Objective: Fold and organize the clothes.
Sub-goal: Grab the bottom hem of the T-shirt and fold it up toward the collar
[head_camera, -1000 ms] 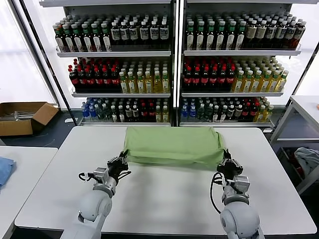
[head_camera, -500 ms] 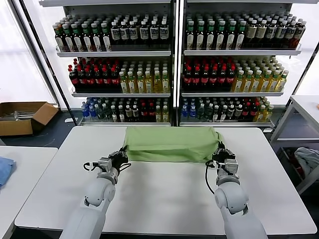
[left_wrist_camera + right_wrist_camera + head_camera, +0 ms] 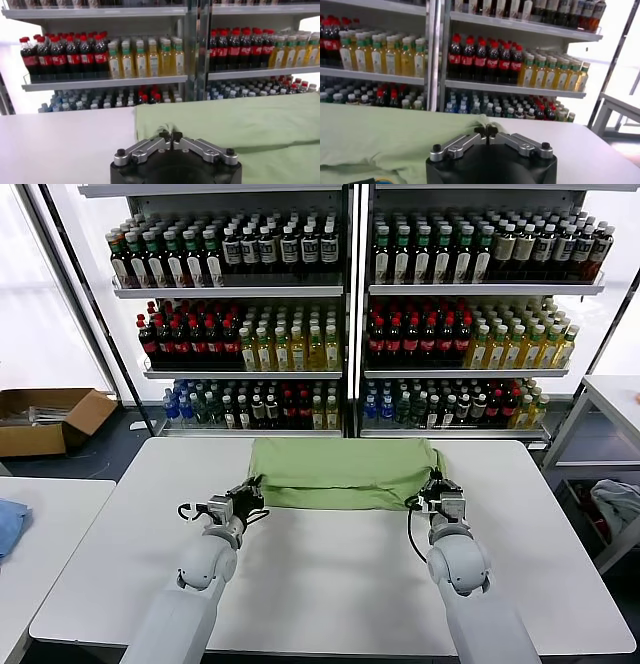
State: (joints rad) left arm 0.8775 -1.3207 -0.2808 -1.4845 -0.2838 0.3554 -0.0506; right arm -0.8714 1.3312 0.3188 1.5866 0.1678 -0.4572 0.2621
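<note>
A light green shirt (image 3: pixel 340 472) lies folded across the far half of the white table (image 3: pixel 330 584). My left gripper (image 3: pixel 253 490) is shut on the shirt's near left corner, and a pinch of fabric bunches up at its tips (image 3: pixel 170 132). At the near right corner my right gripper (image 3: pixel 437 484) is shut on the cloth in the same way (image 3: pixel 485 128). The near edge of the shirt runs between the two grippers, folded back over the rest. No collar, buttons or print show.
Shelves of bottles (image 3: pixel 340 314) stand behind the table's far edge. A cardboard box (image 3: pixel 45 419) sits on the floor at the left. A second table (image 3: pixel 40 524) at the left holds a blue cloth (image 3: pixel 8 524). More furniture stands at the right (image 3: pixel 610 444).
Both grippers have carried the shirt's near edge away from me toward the far edge. The visible green cloth has grown narrower front to back.
</note>
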